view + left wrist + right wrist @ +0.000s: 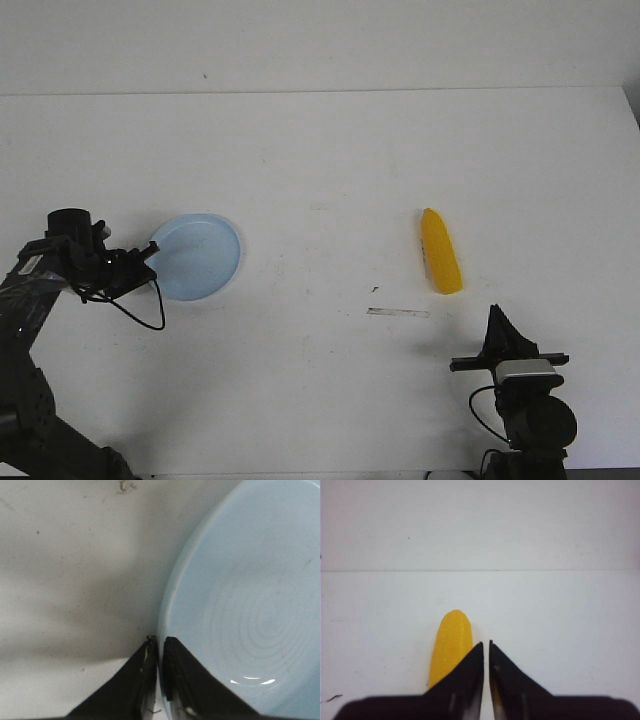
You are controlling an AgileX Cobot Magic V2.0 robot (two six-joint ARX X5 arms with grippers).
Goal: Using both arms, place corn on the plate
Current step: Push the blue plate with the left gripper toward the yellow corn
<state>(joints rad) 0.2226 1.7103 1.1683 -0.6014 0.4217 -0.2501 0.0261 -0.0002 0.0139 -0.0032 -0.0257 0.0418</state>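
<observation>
While the left claw [150, 250] pinches the plate [205, 262] rim at frame left, the right claw [497, 318], nearly closed and empty, sits below the corn [440, 264].

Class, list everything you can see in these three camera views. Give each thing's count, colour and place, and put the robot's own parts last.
corn: one, bright yellow, lying on the table's right half, beyond the right gripper.
plate: one, pale blue, empty, on the left half.
table: one, white, with a short dark streak near the corn.
left gripper: one, black, shut on the plate's left rim.
right gripper: one, black, shut, holding nothing, short of the corn.
</observation>
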